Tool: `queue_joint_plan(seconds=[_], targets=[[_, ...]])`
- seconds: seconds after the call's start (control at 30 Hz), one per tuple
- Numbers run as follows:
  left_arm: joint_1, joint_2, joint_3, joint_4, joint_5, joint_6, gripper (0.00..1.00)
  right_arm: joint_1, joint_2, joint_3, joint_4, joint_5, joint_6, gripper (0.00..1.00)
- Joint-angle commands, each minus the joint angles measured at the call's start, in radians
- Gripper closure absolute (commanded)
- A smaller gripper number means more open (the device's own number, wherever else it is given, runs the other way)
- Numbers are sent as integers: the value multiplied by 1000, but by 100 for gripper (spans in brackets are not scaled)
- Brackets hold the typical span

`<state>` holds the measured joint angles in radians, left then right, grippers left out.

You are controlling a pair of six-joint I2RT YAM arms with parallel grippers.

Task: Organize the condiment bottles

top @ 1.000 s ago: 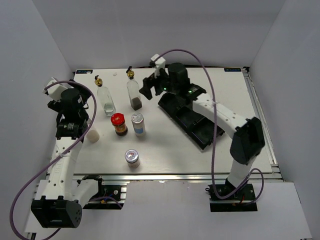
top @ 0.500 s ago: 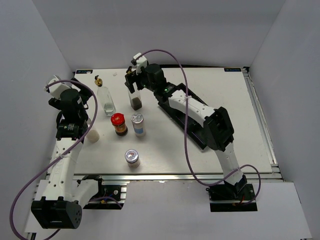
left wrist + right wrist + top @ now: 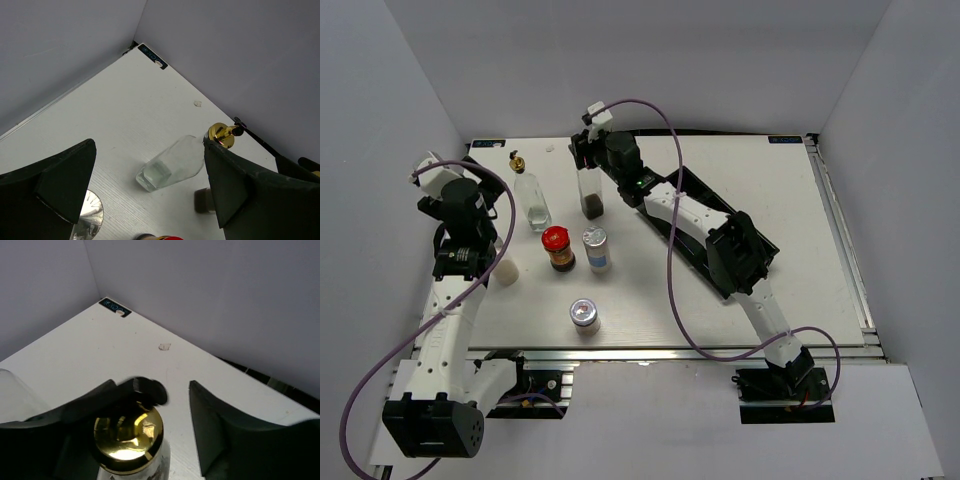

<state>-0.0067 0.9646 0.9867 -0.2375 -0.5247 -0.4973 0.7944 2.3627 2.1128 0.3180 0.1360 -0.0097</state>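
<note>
Behind the jar [image 3: 557, 247] stand the left bottle [image 3: 531, 198], off to its left, and the right bottle [image 3: 589, 190], off to its right. A shaker [image 3: 595, 249] sits just right of the jar, a near shaker [image 3: 584, 315] before it, a left shaker [image 3: 506, 272] on its left. The tray [image 3: 685, 250] lies well right.

The top view looks steeply down from high behind the near edge onto the whole bench [image 3: 800, 200]. Both wrist views sit low and close, facing the far left corner, and share its black label [image 3: 152, 56].
</note>
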Motion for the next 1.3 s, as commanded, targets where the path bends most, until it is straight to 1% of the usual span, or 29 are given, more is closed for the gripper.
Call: queue_joint_plan(seconds=[0.0, 0.1, 0.13, 0.17, 0.23, 0.4, 0.5, 0.7, 0.77, 0.87, 0.93, 1.1, 1.13, 1.2, 1.27], targets=[[4, -29, -20, 10, -32, 2, 2, 6, 1, 25, 162, 5, -10, 39], [4, -29, -17, -2, -76, 3, 2, 9, -6, 23, 168, -12, -35, 63], [4, -29, -16, -5, -86, 3, 2, 9, -26, 13, 173, -18, -36, 79], [4, -30, -13, -8, -92, 3, 2, 9, -39, 3, 181, -21, -42, 89], [4, -33, -11, -8, -87, 3, 2, 11, -81, -25, 202, -30, -70, 100], [4, -38, -2, -11, -81, 3, 2, 9, -155, 10, 190, -36, -131, 100], [4, -44, 0, -19, -77, 2, 2, 0, -220, 12, 152, -50, -147, 100], [4, -58, -14, -5, -61, -3, 2, -41, -387, -86, 95, -125, -185, 100], [4, -56, -8, -14, -63, 2, 2, -64, -413, -103, 61, -134, -185, 100], [4, -56, 0, -25, -64, 5, 2, -116, -454, -109, -2, -254, -182, 100], [4, -59, -2, -23, -55, 12, 2, -144, -493, -135, -3, -324, -171, 100], [4, -60, -5, -23, -44, 22, 2, -244, -551, -192, -36, -404, -144, 100], [4, -58, -2, -26, -43, 25, 2, -262, -559, -200, -33, -459, -135, 100], [4, -59, -6, -25, -44, 31, 2, -313, -565, -224, -36, -522, -113, 100], [4, -60, -14, -20, -50, 31, 2, -351, -569, -240, -36, -544, -105, 100]])
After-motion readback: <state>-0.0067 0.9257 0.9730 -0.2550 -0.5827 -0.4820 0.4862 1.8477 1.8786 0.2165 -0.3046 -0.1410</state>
